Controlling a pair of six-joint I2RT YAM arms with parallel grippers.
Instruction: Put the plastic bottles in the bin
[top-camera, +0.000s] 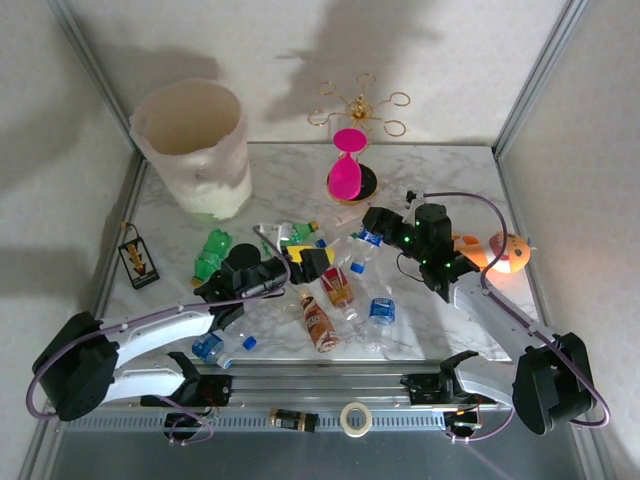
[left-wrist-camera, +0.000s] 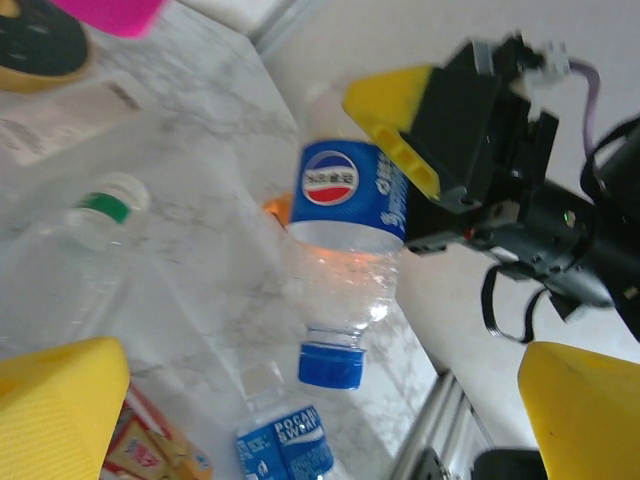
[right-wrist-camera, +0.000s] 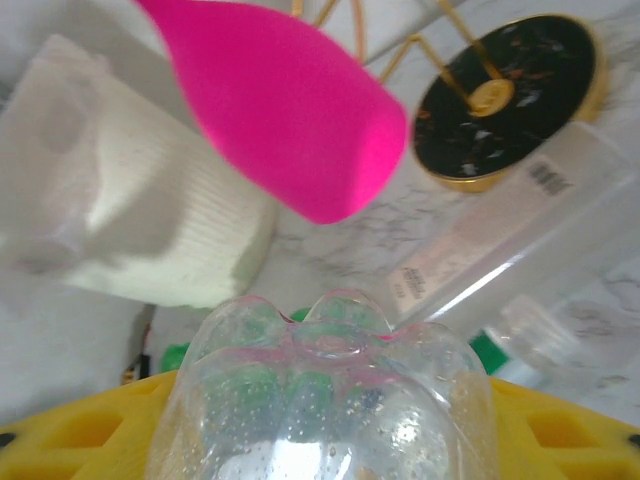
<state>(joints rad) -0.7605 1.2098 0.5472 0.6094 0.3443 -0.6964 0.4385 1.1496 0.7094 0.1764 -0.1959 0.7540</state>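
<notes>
My right gripper (top-camera: 370, 232) is shut on a clear plastic bottle (top-camera: 364, 246) with a blue label. In the left wrist view this bottle (left-wrist-camera: 345, 215) hangs cap down above the marble, gripped by a yellow finger (left-wrist-camera: 395, 125). Its clear base (right-wrist-camera: 330, 400) sits between my yellow pads in the right wrist view. My left gripper (top-camera: 305, 262) stands open beside it with nothing between its fingers (left-wrist-camera: 55, 410). More bottles lie mid-table: a green one (top-camera: 212, 250), a brown one (top-camera: 318, 322), a red-labelled one (top-camera: 337, 285) and a blue-labelled one (left-wrist-camera: 285, 445). The cream bin (top-camera: 190, 140) stands at the back left.
A pink hourglass shape (top-camera: 348, 165) on a black base and a gold wire stand (top-camera: 358, 105) stand at the back centre. An orange plush toy (top-camera: 495, 252) lies right of my right arm. A small black-framed ornament lies at the left edge.
</notes>
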